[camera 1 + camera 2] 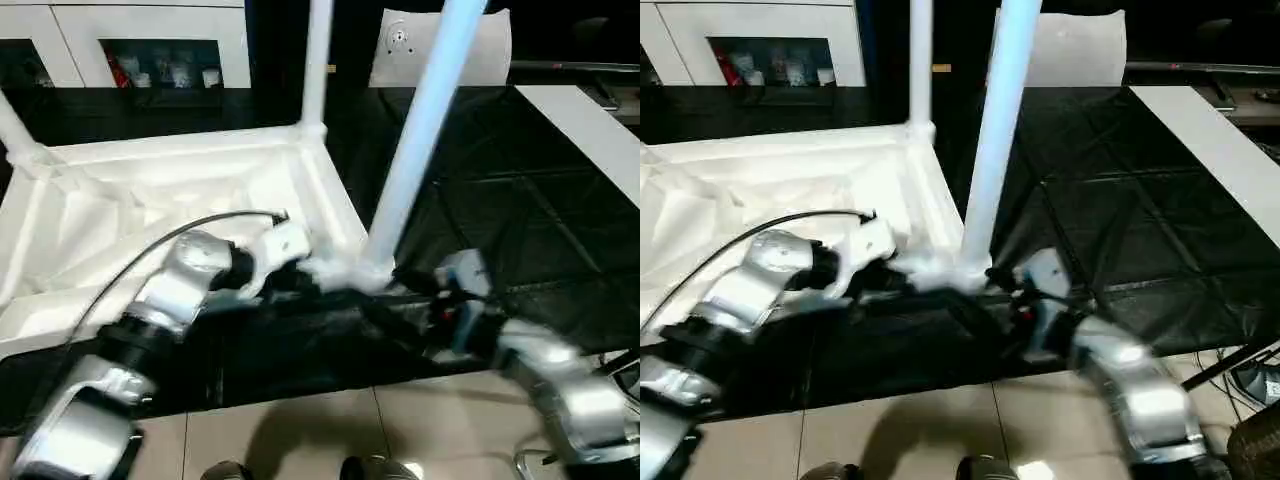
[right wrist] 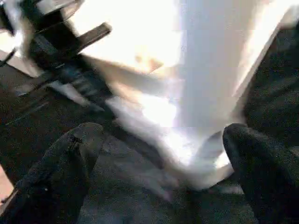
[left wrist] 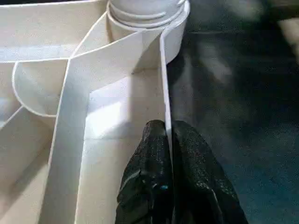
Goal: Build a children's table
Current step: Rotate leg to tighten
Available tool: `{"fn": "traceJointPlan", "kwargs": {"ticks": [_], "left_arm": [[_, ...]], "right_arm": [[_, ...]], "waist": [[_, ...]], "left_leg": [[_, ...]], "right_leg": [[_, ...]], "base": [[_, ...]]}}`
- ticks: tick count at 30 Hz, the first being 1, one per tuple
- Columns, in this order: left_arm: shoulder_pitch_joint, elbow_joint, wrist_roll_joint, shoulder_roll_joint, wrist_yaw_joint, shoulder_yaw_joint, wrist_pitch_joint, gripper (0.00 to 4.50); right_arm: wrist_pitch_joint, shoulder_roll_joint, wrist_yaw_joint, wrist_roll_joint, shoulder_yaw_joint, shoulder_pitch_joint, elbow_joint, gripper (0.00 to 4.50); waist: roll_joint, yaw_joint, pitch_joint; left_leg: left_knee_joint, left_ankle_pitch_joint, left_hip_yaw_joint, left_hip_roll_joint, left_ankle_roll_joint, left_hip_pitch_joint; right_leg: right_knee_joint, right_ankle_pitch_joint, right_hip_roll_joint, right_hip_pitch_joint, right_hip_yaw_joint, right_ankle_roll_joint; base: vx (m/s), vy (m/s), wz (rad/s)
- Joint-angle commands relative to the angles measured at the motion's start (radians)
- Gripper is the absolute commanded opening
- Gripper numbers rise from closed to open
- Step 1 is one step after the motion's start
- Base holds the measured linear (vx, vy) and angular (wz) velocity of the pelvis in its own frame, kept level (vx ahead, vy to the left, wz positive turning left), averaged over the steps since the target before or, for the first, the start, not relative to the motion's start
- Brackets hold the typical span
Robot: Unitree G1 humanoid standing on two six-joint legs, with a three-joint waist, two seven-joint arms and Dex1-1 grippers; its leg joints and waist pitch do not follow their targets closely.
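The children's table (image 1: 150, 210) lies upside down on a black mat (image 1: 520, 220), legs pointing up. The left gripper (image 3: 167, 140) has its fingers pinched shut on the thin rim near the near corner socket, likely to steady the top. The right gripper (image 2: 159, 154) has its fingers spread wide around the base of the near leg (image 1: 420, 140), not yet gripping, ready to seat it.

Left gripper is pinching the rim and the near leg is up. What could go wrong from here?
The left gripper pinches only the thin rim of the tabletop, so it may slip or flex. The near leg leans; the right gripper is open around its base, so it could topple if not fully seated.
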Motion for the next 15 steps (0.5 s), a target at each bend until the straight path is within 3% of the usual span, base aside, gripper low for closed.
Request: {"fn": "traceJointPlan", "kwargs": {"ticks": [1, 3, 4, 5, 11, 15], "left_arm": [[0.010, -0.012, -0.028, -0.002, -0.116, -0.053, -0.050, 0.07], [0.008, -0.010, -0.031, 0.002, -0.136, -0.059, -0.056, 0.07], [0.006, -0.004, -0.029, 0.009, -0.162, -0.068, -0.075, 0.07], [0.002, 0.009, -0.025, 0.013, -0.179, -0.073, -0.095, 0.07], [-0.022, 0.077, -0.011, 0.027, -0.241, -0.090, -0.184, 0.00], [-0.033, 0.097, -0.006, 0.030, -0.252, -0.094, -0.201, 0.00]], "right_arm": [[-0.014, -0.032, 0.075, 0.036, -0.002, -0.016, 0.002, 4.50], [-0.014, -0.047, 0.102, 0.042, 0.002, -0.019, 0.003, 4.50], [-0.025, -0.067, 0.140, 0.041, 0.017, -0.022, 0.006, 4.50], [-0.040, -0.083, 0.176, 0.040, 0.032, -0.024, 0.014, 4.50], [-0.075, -0.145, 0.357, 0.051, 0.103, -0.060, 0.091, 4.02], [-0.087, -0.164, 0.409, 0.042, 0.125, -0.085, 0.129, 3.66]], "waist": [[0.000, 0.006, -0.071], [0.004, 0.019, -0.070], [0.002, 0.024, -0.069], [0.008, 0.028, -0.069], [0.000, 0.032, -0.067], [-0.003, 0.033, -0.068]], "left_leg": [[-0.058, -0.156, -0.004, 0.042, 0.065, 0.011], [-0.059, -0.177, -0.003, 0.046, 0.058, 0.017], [-0.060, -0.178, -0.003, 0.047, 0.051, 0.016], [-0.062, -0.185, -0.006, 0.048, 0.043, 0.015], [-0.063, -0.230, -0.009, 0.047, 0.036, 0.014], [-0.061, -0.208, -0.008, 0.048, 0.041, 0.014]], "right_leg": [[-0.065, -0.199, -0.069, 0.052, 0.055, -0.220], [-0.070, -0.244, -0.071, 0.048, 0.055, -0.212], [-0.069, -0.252, -0.071, 0.049, 0.055, -0.207], [-0.069, -0.259, -0.071, 0.050, 0.053, -0.203], [-0.076, -0.324, -0.075, 0.050, 0.052, -0.190], [-0.071, -0.295, -0.074, 0.049, 0.052, -0.200]], "base": [[0.000, 0.000, 0.00], [0.000, 0.000, 0.00], [0.000, 0.000, 0.00], [0.000, 0.000, 0.00], [0.000, 0.000, 0.00], [0.000, 0.000, 0.00]]}}
